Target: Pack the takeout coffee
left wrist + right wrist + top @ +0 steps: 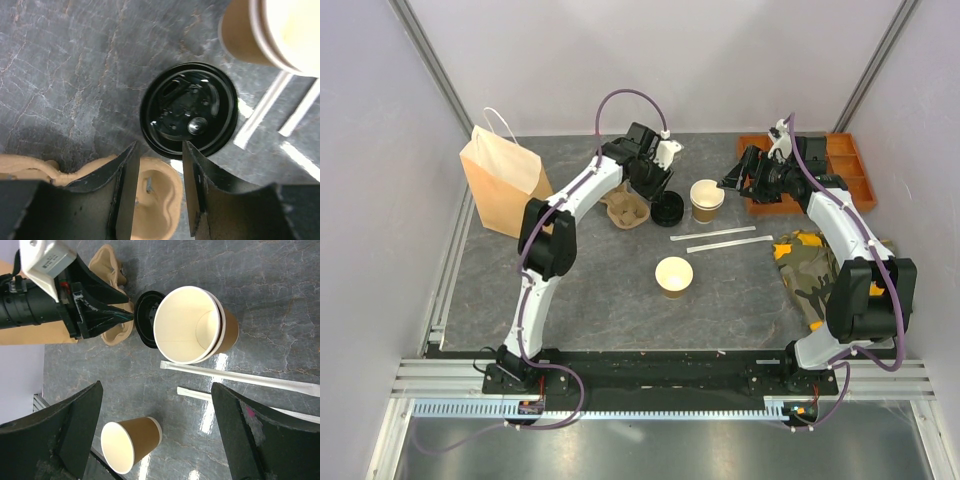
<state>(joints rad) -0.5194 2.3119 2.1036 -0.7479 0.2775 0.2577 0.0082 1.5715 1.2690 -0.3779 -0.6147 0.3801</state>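
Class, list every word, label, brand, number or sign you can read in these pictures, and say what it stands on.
No text can be read anywhere.
The tan kraft-paper cups, tall tan paper bag and brown moulded-pulp carrier look plain.
The round black plastic lid has moulded marks, too blurred to read.

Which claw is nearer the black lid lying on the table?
Left. The left claw hangs right by the black lid, fingertips at its rim, over the pulp carrier. The right claw is farther off, with the stacked cups between it and the lid.
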